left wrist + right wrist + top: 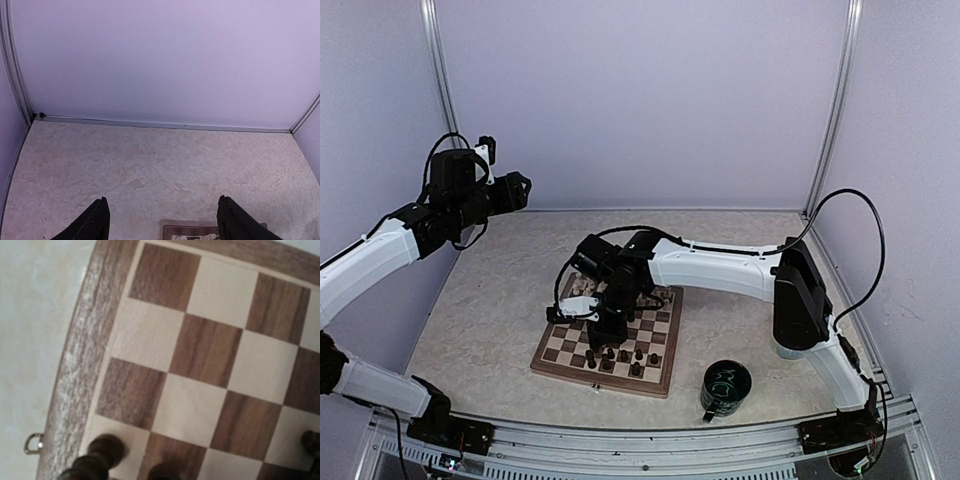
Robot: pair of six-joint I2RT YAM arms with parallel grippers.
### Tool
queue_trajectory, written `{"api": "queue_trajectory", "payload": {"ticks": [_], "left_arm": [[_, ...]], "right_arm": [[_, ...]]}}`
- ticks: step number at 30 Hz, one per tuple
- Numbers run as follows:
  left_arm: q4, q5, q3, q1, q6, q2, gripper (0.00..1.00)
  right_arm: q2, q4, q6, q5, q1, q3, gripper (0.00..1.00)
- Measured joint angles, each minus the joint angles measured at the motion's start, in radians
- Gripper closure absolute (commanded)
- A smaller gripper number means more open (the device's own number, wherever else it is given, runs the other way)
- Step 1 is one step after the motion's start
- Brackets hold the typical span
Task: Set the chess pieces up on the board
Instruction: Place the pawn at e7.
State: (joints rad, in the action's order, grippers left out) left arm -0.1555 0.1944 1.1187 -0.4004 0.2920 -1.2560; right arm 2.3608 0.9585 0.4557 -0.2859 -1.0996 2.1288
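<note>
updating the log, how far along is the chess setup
Done: on the board, several dark pieces stand in the near rows, a few cream pieces at the far edge. In hand: the right hand is shut low over the board; whether it grips a piece is unclear. Left: many squares are bare; the left hand is open.

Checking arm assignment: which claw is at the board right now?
The right claw: shut and low over the board, beside the dark pieces. The left claw hangs open, raised off to the left, away from it.
</note>
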Motion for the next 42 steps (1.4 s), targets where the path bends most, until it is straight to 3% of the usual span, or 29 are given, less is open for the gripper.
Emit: {"api": "queue_trajectory", "payload": {"ticks": [29, 42], "left_arm": [[0.006, -0.009, -0.004, -0.005, -0.001, 0.000, 0.27], [0.005, -0.012, -0.003, -0.005, -0.007, 0.000, 0.28]], "right_arm": [[0.017, -0.002, -0.003, 0.013, 0.000, 0.000, 0.78], [0.010, 0.000, 0.004, 0.042, 0.012, 0.000, 0.75]]}}
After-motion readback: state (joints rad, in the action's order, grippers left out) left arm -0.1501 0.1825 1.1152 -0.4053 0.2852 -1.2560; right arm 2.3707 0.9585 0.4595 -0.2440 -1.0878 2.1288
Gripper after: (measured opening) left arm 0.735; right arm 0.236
